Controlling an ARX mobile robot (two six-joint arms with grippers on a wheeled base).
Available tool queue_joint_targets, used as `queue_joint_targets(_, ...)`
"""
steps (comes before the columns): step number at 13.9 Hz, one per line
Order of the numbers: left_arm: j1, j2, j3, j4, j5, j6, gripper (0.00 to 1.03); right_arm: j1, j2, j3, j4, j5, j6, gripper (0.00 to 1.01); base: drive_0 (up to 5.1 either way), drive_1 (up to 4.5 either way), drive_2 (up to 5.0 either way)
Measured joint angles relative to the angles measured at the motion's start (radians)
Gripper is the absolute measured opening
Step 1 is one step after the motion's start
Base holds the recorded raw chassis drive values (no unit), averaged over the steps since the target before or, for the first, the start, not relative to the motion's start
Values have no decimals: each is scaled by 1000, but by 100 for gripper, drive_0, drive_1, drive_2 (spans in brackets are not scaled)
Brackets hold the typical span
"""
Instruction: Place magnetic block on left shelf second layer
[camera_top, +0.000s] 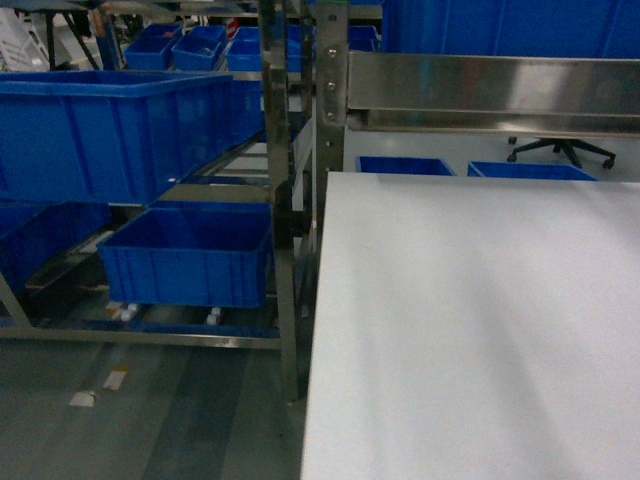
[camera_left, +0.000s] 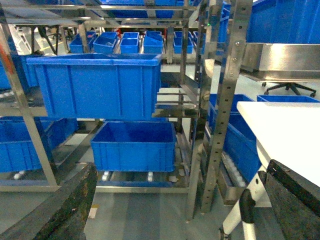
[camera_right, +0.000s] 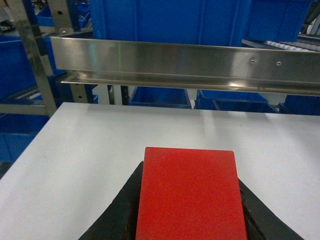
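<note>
While the magnetic block (camera_right: 190, 195) sits clamped between the right gripper (camera_right: 187, 210) fingers, we hold it above the white table (camera_right: 100, 145).

Our left gripper (camera_left: 170, 205) has its dark fingers (camera_left: 65, 205) wide apart with nothing between them, facing the steel rack. We see the left shelf second layer (camera_top: 215, 190) carrying a large blue crate (camera_top: 110, 130); the head view is soft, so finer detail there escapes us.
</note>
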Motion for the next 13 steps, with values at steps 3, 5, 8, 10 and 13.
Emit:
queue_joint_targets(3, 0, 0, 0, -4, 0, 0, 98, -1, 0, 0, -3, 3, 0, 33, -501, 244, 244)
queue_joint_targets(5, 0, 0, 0, 0, 1, 0, 98, -1, 1, 0, -6, 1, 0, 33, -493, 252, 252)
queue_joint_targets(8, 0, 0, 0, -2, 1, 0, 98, -1, 1, 0, -4, 1, 0, 33, -497, 249, 249)
queue_joint_targets(10, 0, 0, 0, -1, -1, 0, 98, 0, 1, 0, -2, 1, 0, 33, -505, 240, 240)
queue_joint_targets(13, 0, 0, 0, -2, 1, 0, 98, 0, 0, -1, 0, 1, 0, 33, -508, 237, 237)
